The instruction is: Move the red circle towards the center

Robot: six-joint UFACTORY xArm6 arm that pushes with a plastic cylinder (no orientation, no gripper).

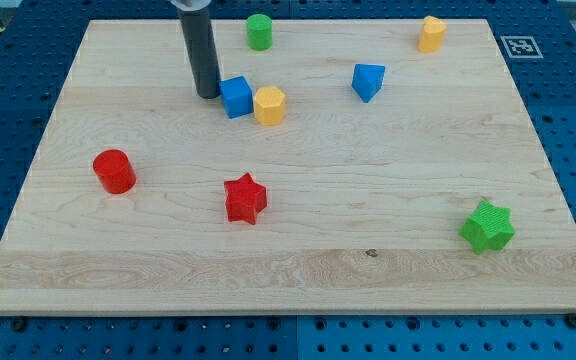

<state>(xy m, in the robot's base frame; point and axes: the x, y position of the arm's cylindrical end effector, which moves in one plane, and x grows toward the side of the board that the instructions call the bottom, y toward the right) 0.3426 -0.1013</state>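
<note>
The red circle [114, 171] is a short red cylinder at the view's left, a little below mid-height of the wooden board [368, 260]. My tip [207, 95] rests on the board near the view's top, just left of a blue cube [236, 97], well above and to the right of the red circle. A yellow hexagon block [269, 105] touches the blue cube's right side. A red star [245, 198] lies right of the red circle, near the board's middle.
A green cylinder [259, 32] stands at the top edge. A blue block [368, 81] sits at upper right, a yellow block [431, 34] at the top right corner, a green star [487, 226] at lower right. A marker tag [519, 46] lies off the board.
</note>
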